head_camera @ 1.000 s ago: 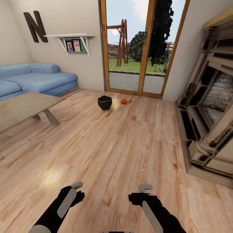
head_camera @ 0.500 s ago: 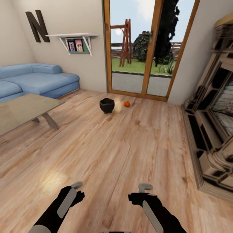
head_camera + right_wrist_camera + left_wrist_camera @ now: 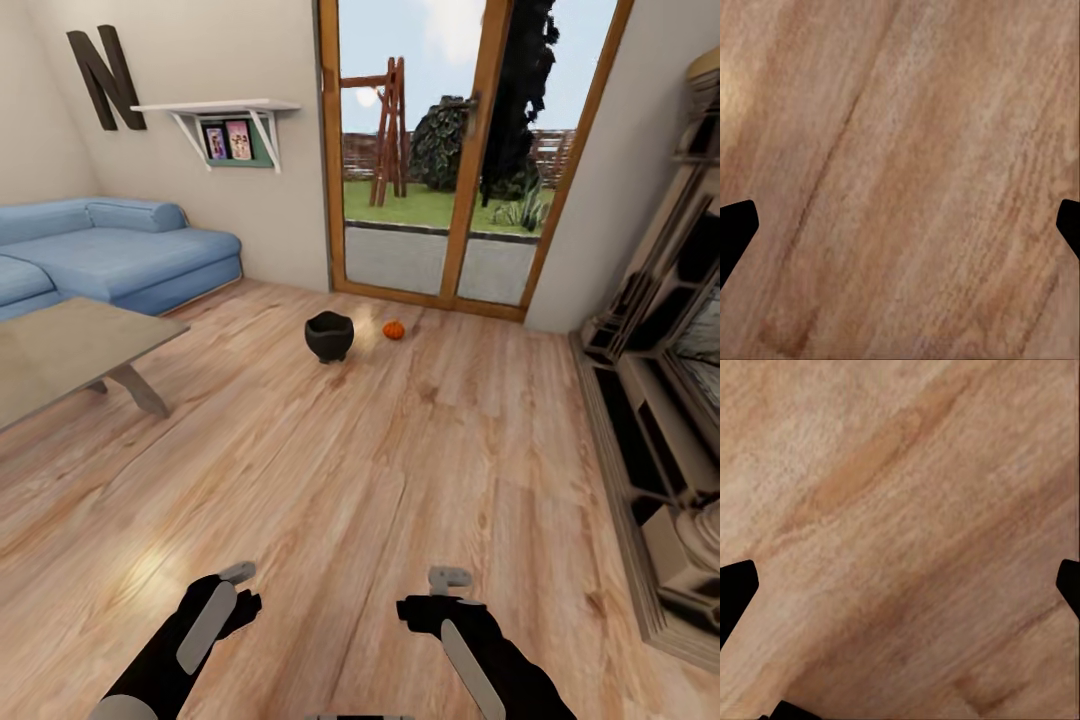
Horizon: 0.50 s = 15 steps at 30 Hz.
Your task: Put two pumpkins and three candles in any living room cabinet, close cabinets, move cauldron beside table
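Your left gripper (image 3: pixel 238 585) hangs low over the wood floor (image 3: pixel 380 470) with its fingers spread wide and nothing between them; the left wrist view confirms it, with only floorboards between the two dark fingertips (image 3: pixel 735 589) at the frame's sides. Your right gripper (image 3: pixel 445 590) is in the same condition: wide apart, empty, bare planks between its fingertips (image 3: pixel 735 225) in the right wrist view. Both arms are held forward, side by side, well apart from any task item.

The cauldron (image 3: pixel 329 336), black and round, stands upright on the floor well ahead of you, short of the glass door (image 3: pixel 455 160). One pumpkin (image 3: pixel 394 329), small and orange, sits on the floor just beside the cauldron on its right, apart from it, nearer the door's threshold.

The coffee table (image 3: pixel 70 350) stands at the left with its near corner pointing toward the middle of the floor; the cauldron is well apart from it. Behind the table is a blue sofa (image 3: pixel 110 250) along the left wall, under a wall shelf (image 3: pixel 225 120) holding framed pictures and, to its left on the wall, a large letter N (image 3: pixel 105 78).

A fireplace surround (image 3: pixel 665 400), pale and heavily moulded, runs along the right-hand wall.
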Available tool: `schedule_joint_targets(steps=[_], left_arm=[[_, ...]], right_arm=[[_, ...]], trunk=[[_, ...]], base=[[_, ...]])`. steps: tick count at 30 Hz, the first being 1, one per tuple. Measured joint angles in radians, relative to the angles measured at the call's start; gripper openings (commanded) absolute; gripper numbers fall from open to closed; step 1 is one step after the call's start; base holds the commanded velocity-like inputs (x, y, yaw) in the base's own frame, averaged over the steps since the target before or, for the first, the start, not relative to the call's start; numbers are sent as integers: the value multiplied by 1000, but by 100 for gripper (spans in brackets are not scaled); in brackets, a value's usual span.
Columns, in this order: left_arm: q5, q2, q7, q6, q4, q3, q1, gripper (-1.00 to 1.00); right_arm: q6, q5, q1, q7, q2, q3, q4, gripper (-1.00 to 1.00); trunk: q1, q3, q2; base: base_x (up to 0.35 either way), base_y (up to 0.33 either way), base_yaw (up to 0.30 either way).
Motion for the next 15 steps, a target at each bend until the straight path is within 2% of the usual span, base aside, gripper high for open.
schedule_joint_targets(steps=[3,15], left_arm=[[0,0,0,0,0,0,0,100],[0,0,0,0,0,0,0,100]], right_arm=[[-28,5,0,1,0,1,1,100],[-51,11,0,0,1,1,2,100]], trunk=[[0,0,0],[0,0,0]], base=[[342,0,0],[342,0,0]])
